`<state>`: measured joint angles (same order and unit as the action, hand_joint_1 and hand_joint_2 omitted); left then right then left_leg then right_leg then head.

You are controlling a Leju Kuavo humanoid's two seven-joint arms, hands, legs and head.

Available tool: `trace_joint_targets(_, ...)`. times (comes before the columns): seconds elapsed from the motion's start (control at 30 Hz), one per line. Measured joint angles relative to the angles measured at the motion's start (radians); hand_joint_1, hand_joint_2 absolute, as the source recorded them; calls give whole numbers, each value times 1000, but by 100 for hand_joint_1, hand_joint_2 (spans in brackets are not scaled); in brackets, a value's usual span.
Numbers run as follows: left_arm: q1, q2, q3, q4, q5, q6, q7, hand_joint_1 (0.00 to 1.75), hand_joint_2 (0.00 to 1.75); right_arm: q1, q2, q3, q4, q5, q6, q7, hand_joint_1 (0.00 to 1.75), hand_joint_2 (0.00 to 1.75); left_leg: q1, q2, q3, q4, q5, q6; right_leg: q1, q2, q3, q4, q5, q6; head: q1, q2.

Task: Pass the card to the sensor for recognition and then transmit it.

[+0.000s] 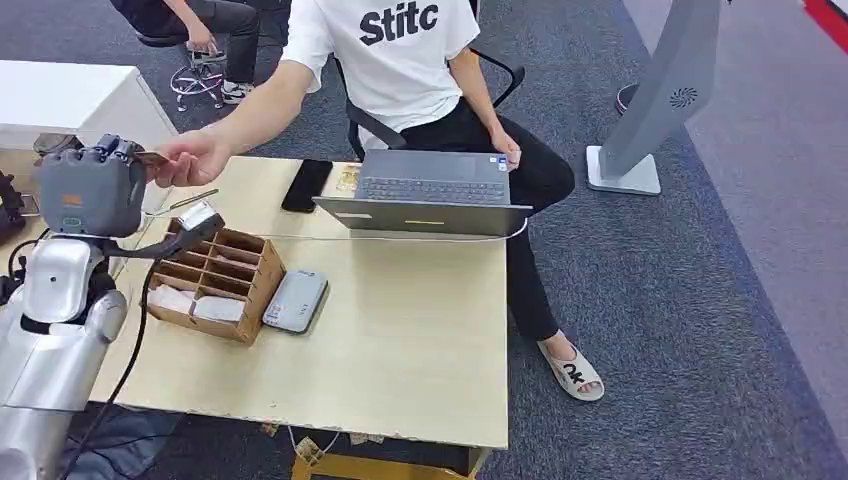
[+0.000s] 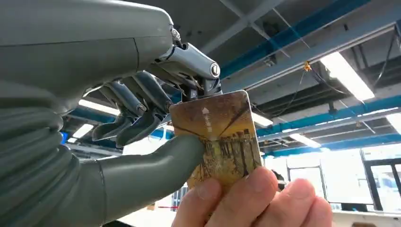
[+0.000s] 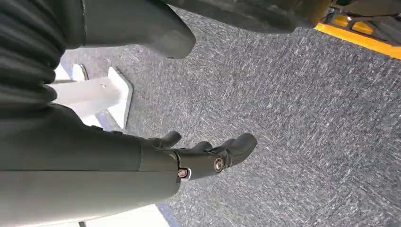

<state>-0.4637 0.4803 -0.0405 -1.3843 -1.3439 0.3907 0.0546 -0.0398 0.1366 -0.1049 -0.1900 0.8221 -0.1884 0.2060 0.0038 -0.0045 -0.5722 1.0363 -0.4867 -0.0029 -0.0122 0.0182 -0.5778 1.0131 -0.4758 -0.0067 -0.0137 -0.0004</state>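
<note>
My left hand point(image 1: 92, 190) is raised at the table's far left and pinches a brown patterned card point(image 2: 221, 135) between its thumb point(image 2: 146, 172) and its dark fingers point(image 2: 142, 101). A seated person's hand point(image 1: 190, 160) reaches across and grips the same card point(image 1: 150, 158) at its other end, fingertips point(image 2: 246, 198) pressed on it. The grey card sensor point(image 1: 296, 299) lies flat on the table beside a wooden box, well below the card. My right hand point(image 3: 208, 153) hangs over grey carpet, fingers apart, holding nothing.
A wooden compartment box point(image 1: 215, 280) with white cards stands by my left arm. An open laptop point(image 1: 430, 190) and a black phone point(image 1: 306, 184) lie at the table's far side before the person in a white shirt point(image 1: 390, 50). A grey kiosk stand point(image 1: 650, 110) is at the right.
</note>
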Motion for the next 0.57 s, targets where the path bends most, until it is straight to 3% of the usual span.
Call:
trace_joint_targets(0.17, -25, -25, -23, 19, 5, 56, 0, 175, 175, -1, 0, -1, 0, 6, 3, 3, 0, 175, 0, 1, 0, 0, 0, 0, 0, 1, 0, 0, 0, 0, 0, 0)
trace_joint_targets(0.2, -28, -29, -26, 21, 5, 58, 0, 26, 175, -1, 0, -1, 0, 6, 3, 3, 0, 175, 0, 1, 0, 0, 0, 0, 0, 1, 0, 0, 0, 0, 0, 0)
trace_joint_targets(0.23, -30, -32, -28, 23, 8, 60, 0, 0, 175, -1, 0, -1, 0, 6, 5, 3, 0, 175, 0, 1, 0, 0, 0, 0, 0, 1, 0, 0, 0, 0, 0, 0)
trace_joint_targets(0.43, -8, -69, -30, 17, 49, 170, -6, 0, 175, -2, 0, -8, 0, 16, 13, 6, 0, 175, 0, 1, -1, 0, 0, 0, 0, 2, 0, 0, 0, 0, 0, 0)
trace_joint_targets(0.57, 81, -74, -23, -26, 123, 225, -44, 0, 175, -1, 0, -13, 0, 16, 13, -1, 0, 175, 0, 2, -1, 0, -1, 0, 0, 3, -1, 0, 0, 0, 0, 0)
